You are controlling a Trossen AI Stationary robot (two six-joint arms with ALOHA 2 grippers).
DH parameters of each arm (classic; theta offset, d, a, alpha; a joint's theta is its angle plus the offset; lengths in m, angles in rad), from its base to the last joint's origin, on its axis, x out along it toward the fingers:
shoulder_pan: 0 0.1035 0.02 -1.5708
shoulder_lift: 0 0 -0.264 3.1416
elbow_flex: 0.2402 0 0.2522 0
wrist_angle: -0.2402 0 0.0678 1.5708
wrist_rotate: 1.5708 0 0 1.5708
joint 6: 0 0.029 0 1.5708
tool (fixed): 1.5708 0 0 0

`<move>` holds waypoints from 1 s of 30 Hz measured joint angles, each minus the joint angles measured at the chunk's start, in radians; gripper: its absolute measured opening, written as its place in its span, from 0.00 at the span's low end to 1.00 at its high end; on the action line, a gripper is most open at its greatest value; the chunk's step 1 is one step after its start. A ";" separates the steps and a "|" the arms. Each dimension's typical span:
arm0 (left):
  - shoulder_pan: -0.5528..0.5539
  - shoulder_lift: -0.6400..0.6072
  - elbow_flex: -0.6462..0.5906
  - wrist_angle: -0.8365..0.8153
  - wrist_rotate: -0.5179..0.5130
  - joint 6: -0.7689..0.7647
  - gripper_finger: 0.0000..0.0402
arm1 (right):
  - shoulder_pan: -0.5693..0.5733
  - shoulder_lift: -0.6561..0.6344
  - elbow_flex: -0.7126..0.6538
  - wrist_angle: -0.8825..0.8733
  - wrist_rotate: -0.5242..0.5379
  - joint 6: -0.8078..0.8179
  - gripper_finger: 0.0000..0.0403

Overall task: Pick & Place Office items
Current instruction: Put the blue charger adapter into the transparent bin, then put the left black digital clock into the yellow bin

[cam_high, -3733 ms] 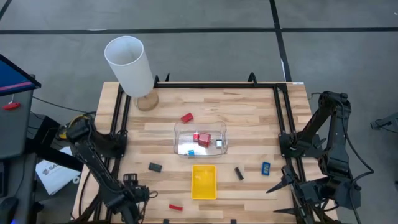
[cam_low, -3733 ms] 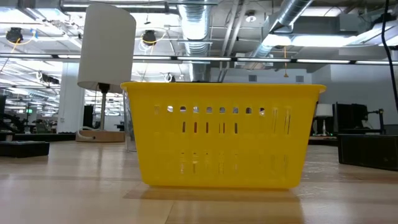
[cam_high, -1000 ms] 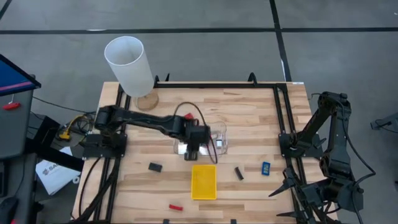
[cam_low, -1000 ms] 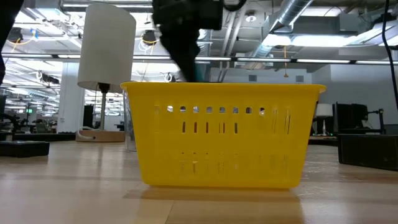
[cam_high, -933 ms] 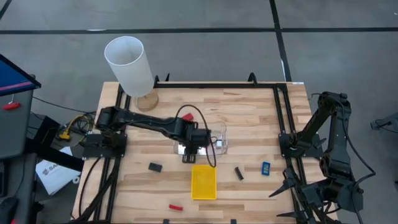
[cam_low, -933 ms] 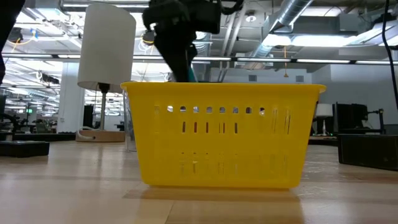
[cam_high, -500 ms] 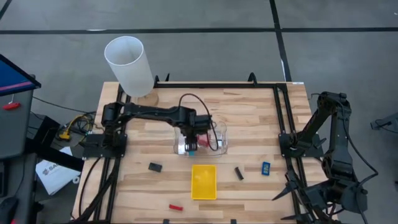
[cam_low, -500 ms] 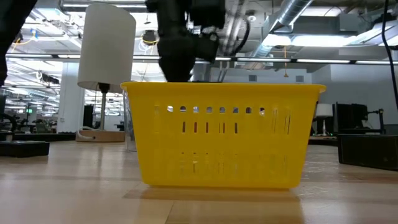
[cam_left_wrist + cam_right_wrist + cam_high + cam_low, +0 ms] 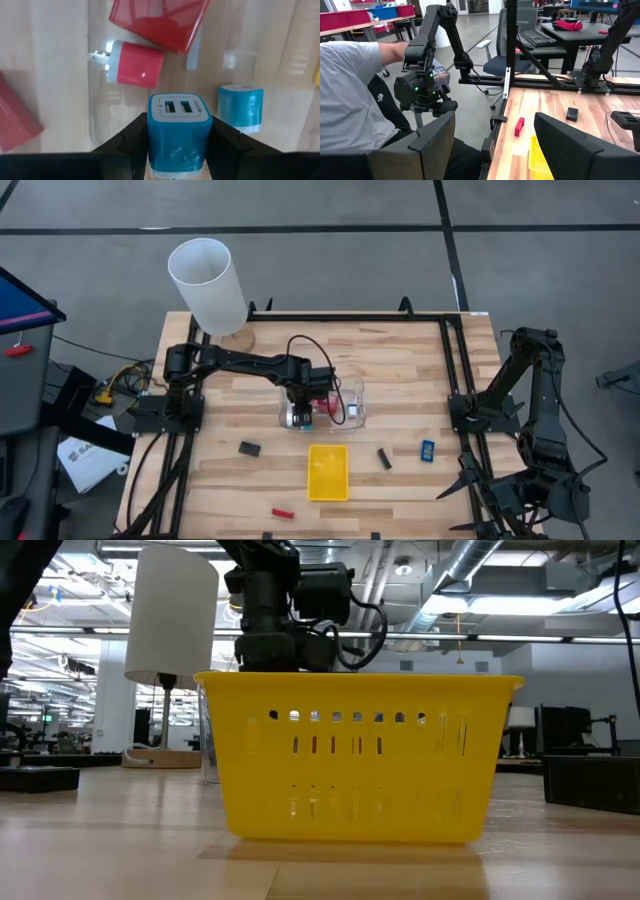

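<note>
My left gripper [image 9: 303, 416] reaches down into the clear plastic tray [image 9: 356, 418] at the table's middle, shut on a blue cube-shaped charger with two ports [image 9: 179, 131]. Below it in the tray lie a red charger [image 9: 134, 65], a red block [image 9: 160, 20] and another blue cube [image 9: 241, 107]. On the bare table lie a black piece [image 9: 249, 448], another black piece [image 9: 384, 458], a blue piece [image 9: 427, 449] and a thin red stick [image 9: 283, 513]. My right gripper [image 9: 462, 480] waits open at the near right corner. My left gripper pinches the blue charger by two opposite side faces [image 9: 152, 137] between its two fingers [image 9: 131, 140], coming from above and pointing down. The ported face looks up at the wrist camera. The charger sits upright over the tray's floor; whether its underside touches the floor is hidden.
The yellow tray [image 9: 328, 472] stands just nearer than the clear one and fills the low view [image 9: 355, 755]. A tall white cylinder [image 9: 208, 285] on a wooden foot stands at the far left corner. A person in a grey shirt [image 9: 350, 100] sits beyond the table's edge.
My left gripper, now shut on the blue charger, has gone from the table's near left corner into the clear tray, turning at the wrist as it went. The charger went with it.
</note>
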 joint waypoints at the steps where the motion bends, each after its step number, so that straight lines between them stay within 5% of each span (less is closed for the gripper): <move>1: 0.000 0.000 0.000 0.006 0.000 0.010 0.35 | 0.000 0.000 0.000 0.000 0.000 0.000 0.66; 8: -0.018 0.000 0.000 0.011 0.002 0.059 0.69 | 0.000 0.000 0.000 -0.005 0.000 0.018 0.66; 12: -0.032 -0.028 -0.001 0.016 0.027 0.069 0.77 | 0.000 0.000 0.000 -0.005 0.000 0.019 0.66; 20: -0.128 -0.273 -0.001 -0.007 0.026 -0.025 0.71 | 0.000 0.000 0.000 -0.006 0.000 0.019 0.66; 25: -0.298 -0.444 -0.012 -0.012 -0.027 -0.191 0.65 | 0.000 0.000 0.000 -0.007 0.000 0.019 0.66; 30: -0.511 -0.563 -0.174 0.105 -0.139 -0.385 0.59 | -0.006 0.000 0.000 -0.022 -0.001 0.018 0.66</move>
